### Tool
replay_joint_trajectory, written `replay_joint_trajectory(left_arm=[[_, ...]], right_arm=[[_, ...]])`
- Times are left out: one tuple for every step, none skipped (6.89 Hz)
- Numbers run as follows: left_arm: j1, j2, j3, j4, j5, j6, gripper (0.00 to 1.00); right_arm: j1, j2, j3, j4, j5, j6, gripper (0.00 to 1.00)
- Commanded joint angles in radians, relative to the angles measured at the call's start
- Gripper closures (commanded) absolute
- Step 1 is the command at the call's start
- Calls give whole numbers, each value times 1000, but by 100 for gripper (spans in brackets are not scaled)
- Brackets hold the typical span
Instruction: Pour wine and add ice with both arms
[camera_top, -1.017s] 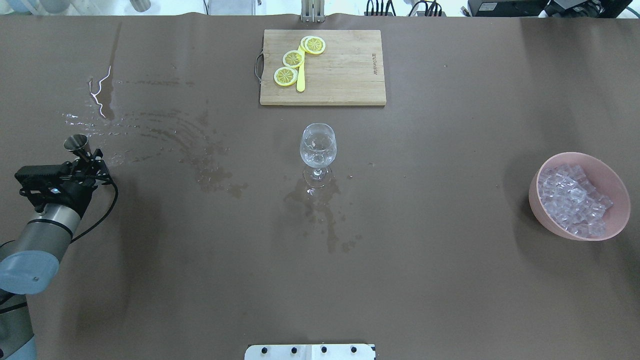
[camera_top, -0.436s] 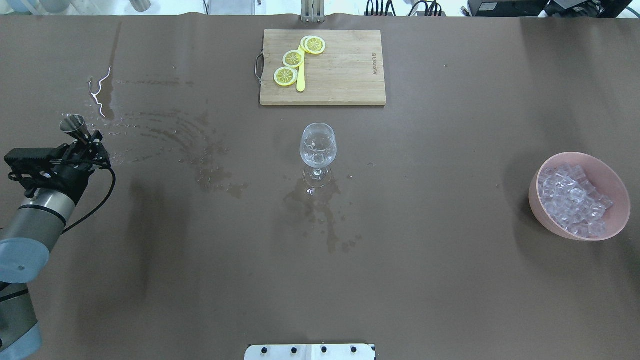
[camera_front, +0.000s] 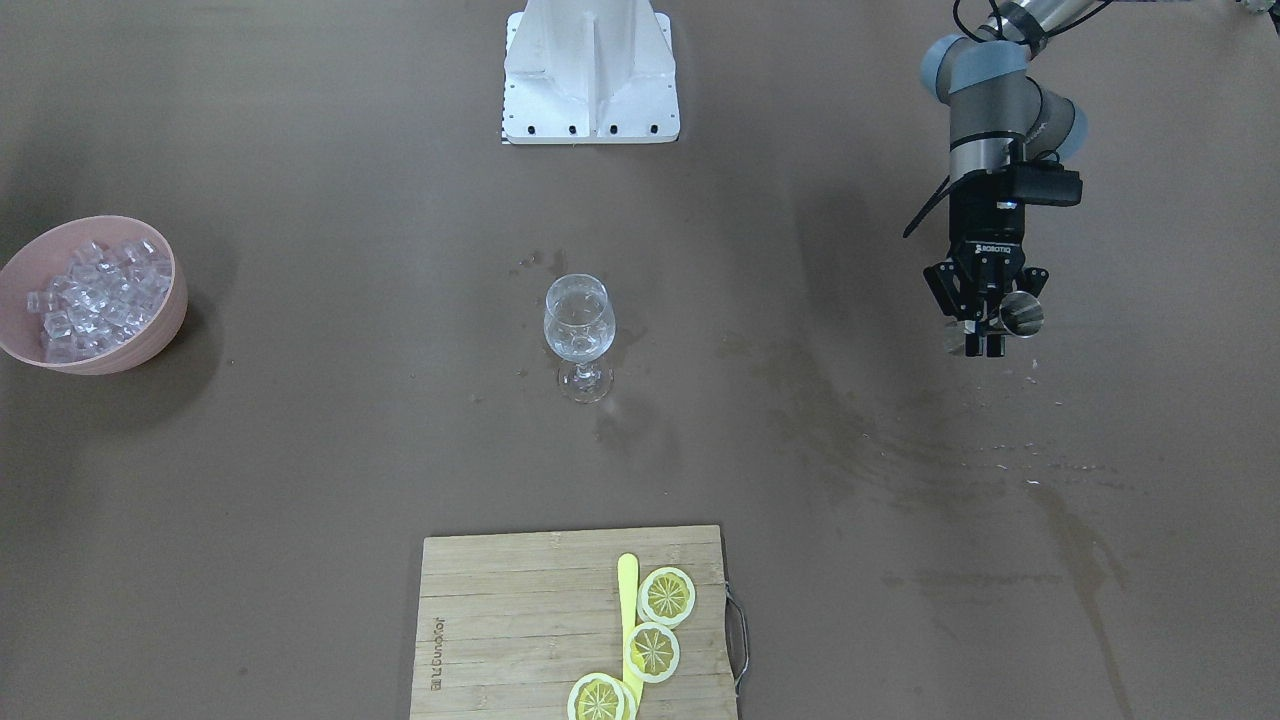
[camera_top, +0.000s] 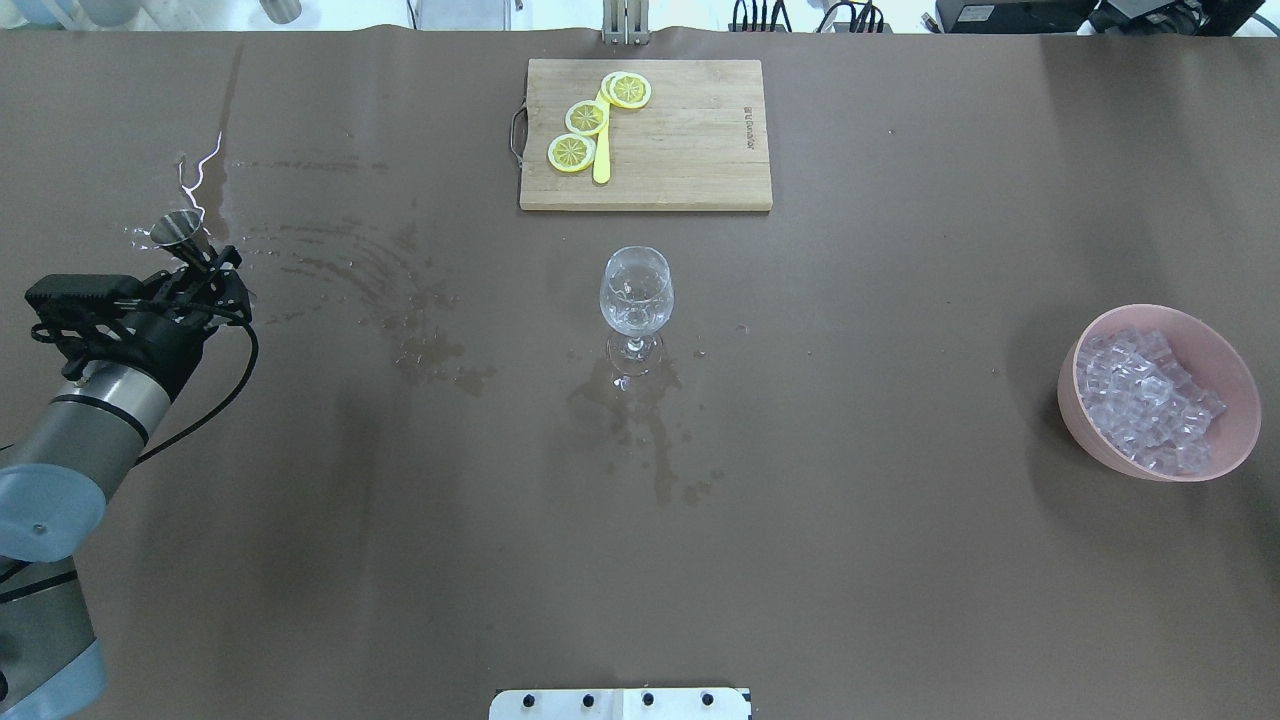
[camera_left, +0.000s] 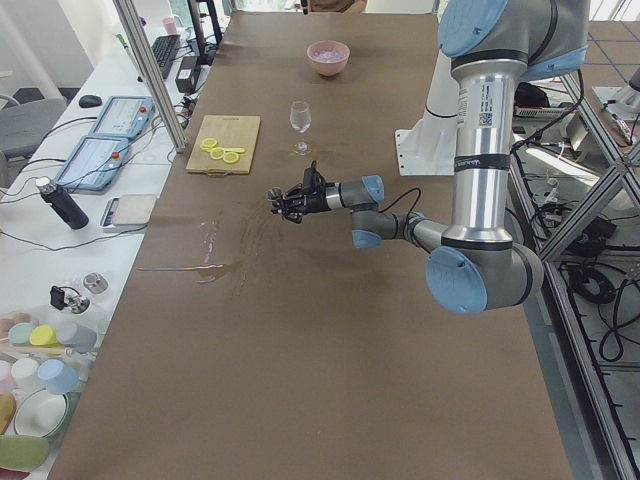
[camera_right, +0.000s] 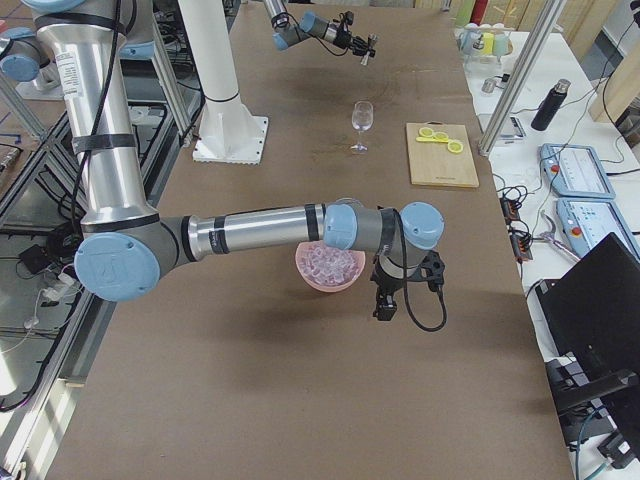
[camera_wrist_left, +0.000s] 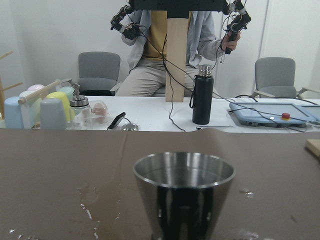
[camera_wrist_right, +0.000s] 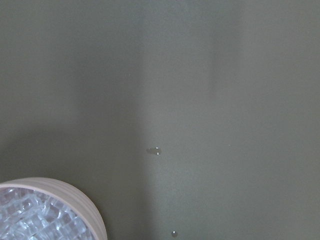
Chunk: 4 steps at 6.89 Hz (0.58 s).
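My left gripper is shut on a small steel measuring cup and holds it upright above the wet far-left part of the table. The cup fills the lower middle of the left wrist view. The wine glass stands upright at the table's centre, far from the cup. The ice is heaped in a pink bowl at the right. My right gripper hangs beside the bowl and shows mainly in the exterior right view; I cannot tell whether it is open. The right wrist view shows the bowl's rim.
A wooden cutting board with lemon slices and a yellow knife lies beyond the glass. Wet spill marks spread between the left gripper and the glass. The white pedestal stands at the robot's edge.
My left gripper has carried the measuring cup farther from the robot and slightly towards the centre. The glass and the bowl have not moved.
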Motion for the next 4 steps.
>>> replay_joint_trajectory(left_arm=[[4,-11,-29,13,-14,52,100],[9,-12,-32,13,-14,87,100],[10,-43,-38,8,-22,145,100],[10,-87,-59,13,-29,163,100]], right_arm=[[-6,0,-8,6,10,0,0],[-9,0,-13,6,13,2,0],[-10,0,-13,6,16,2,0],[-12,0,-13,6,16,2,0]])
